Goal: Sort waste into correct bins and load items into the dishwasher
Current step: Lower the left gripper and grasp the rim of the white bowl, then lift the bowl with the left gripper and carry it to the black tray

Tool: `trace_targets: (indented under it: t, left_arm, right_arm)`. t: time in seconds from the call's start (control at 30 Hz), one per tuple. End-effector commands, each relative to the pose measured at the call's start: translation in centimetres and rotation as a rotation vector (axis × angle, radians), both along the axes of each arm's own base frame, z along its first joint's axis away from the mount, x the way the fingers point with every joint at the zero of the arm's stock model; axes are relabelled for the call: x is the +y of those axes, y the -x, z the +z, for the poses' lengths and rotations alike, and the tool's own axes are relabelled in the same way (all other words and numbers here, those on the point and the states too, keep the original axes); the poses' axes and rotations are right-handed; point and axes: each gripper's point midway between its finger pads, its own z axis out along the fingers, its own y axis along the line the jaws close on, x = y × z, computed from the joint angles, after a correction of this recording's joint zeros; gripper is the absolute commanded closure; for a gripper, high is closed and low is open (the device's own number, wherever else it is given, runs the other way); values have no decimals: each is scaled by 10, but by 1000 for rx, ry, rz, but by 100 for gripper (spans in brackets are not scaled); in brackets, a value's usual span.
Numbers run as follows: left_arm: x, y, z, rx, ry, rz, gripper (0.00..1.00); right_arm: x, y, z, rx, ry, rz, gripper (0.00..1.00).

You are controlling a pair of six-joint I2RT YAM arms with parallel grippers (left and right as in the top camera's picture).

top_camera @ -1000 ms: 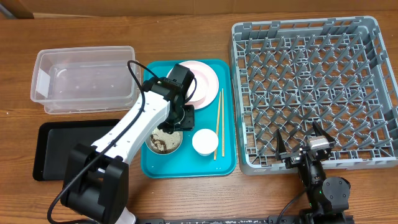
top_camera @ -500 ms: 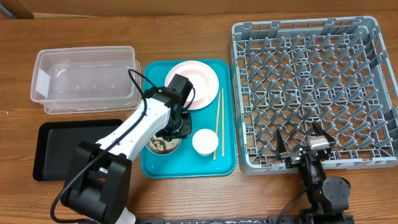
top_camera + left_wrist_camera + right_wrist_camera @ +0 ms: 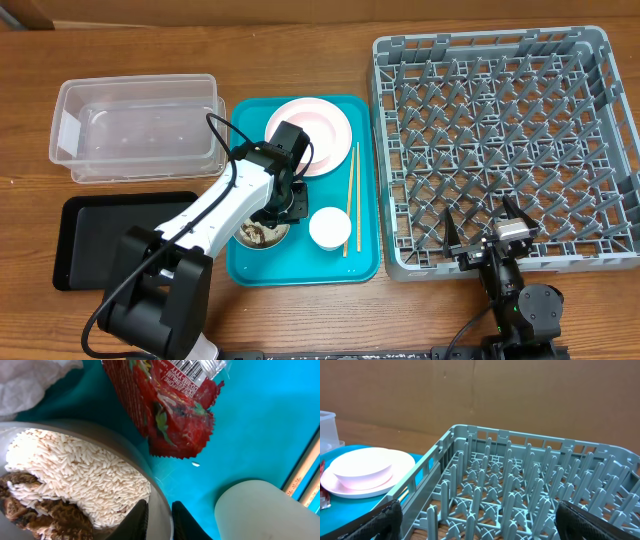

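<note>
Overhead, chopsticks [image 3: 350, 198] run near-to-far beside the cup [image 3: 329, 228]; left pincer [image 3: 160, 506] is closing on the bowl [image 3: 120, 445] rim, right pincer [image 3: 480, 222] gapes.

1. The overhead camera looks straight down on the wooden table [image 3: 300, 30] from well above. One frame holds the clear tub [image 3: 135, 82], black tray [image 3: 100, 235], teal tray [image 3: 300, 268] and grey dish rack [image 3: 490, 42].
2. The left wrist camera sits very near the teal tray. It looks steeply down past the left gripper [image 3: 160, 522] at the frame's bottom edge, onto the rice bowl [image 3: 159, 505], red wrapper [image 3: 160, 405], white cup [image 3: 260, 510] and chopsticks [image 3: 305, 470].
3. The right wrist camera sits low at the rack's near side, facing level across it toward a brown backdrop [image 3: 470, 390]. The right gripper [image 3: 480, 520] fills the bottom corners and the pink plate [image 3: 350, 487] is far left.
4. The overhead view covers the ground of both wrist views; the wrist views overlap on the teal tray.
</note>
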Motion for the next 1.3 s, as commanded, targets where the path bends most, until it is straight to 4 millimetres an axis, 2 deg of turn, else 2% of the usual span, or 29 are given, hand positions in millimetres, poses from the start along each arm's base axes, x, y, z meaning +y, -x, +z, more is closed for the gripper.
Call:
trace_targets:
  t: [0.0, 0.27, 0.37, 0.53, 0.7, 0.87, 1.0, 1.17, 1.27]
  left_arm:
    - [-1, 6, -3, 12, -1, 2, 81]
    - [-1, 8, -5, 13, -1, 0, 81]
    - [-1, 7, -5, 10, 1, 1, 96]
    - [-4, 8, -5, 17, 17, -1, 96]
    - [-20, 8, 1, 37, 112, -2, 96]
    - [-30, 4, 24, 62, 176, -10, 96]
    - [-30, -1, 54, 60, 174, -60, 96]
    - [-22, -2, 83, 76, 164, -94, 96]
    - [-12, -1, 92, 90, 159, -85, 96]
  right_arm:
    - [1, 0, -1, -10, 2, 3, 0]
    - [1, 0, -1, -10, 2, 3, 0]
    - [1, 0, -1, -10, 2, 3, 0]
    - [1, 0, -1, -10, 2, 3, 0]
    - [1, 0, -1, -10, 2, 3, 0]
    - [1, 0, -1, -10, 2, 3, 0]
    - [1, 0, -1, -10, 2, 3, 0]
    - [1, 0, -1, -10, 2, 3, 0]
    - [1, 0, -1, -10, 2, 3, 0]
